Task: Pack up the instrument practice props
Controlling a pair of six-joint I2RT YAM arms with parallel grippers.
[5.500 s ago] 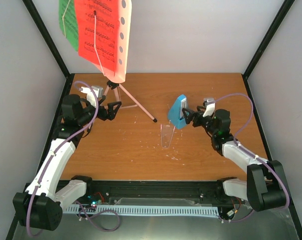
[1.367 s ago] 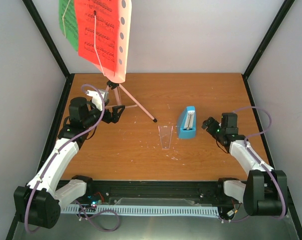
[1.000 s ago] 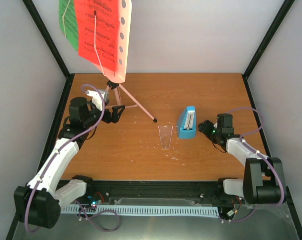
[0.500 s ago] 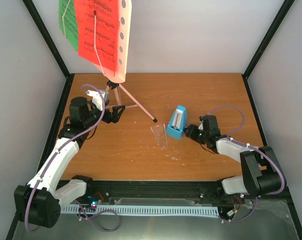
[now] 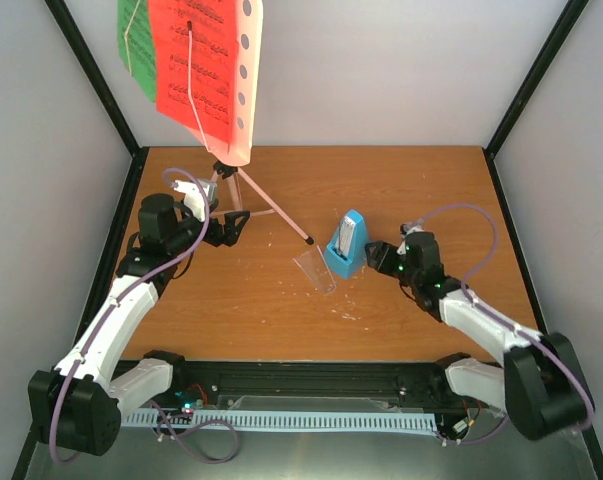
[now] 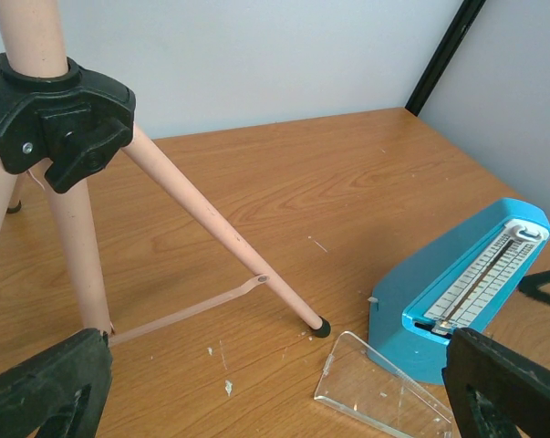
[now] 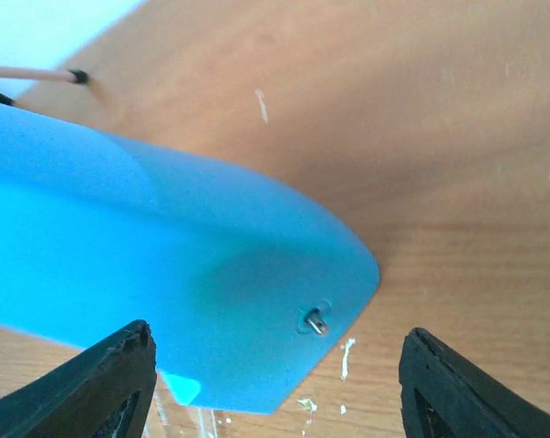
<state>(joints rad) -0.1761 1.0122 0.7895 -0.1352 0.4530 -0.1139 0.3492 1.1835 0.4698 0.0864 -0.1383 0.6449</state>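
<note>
Hovering, spread wide, beside the blue metronome (image 5: 344, 243) on the tabletop (image 5: 431, 190), the right gripper (image 5: 374, 256) is lining up a grasp; closing off-centre on its sloped sides could squirt it onto the clear cover (image 5: 316, 272) just beside.

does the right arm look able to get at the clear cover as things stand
Probably not directly. The blue metronome sits between the right gripper and the clear cover, which lies on the table at its far side. The arm would likely have to go over or around it.
</note>
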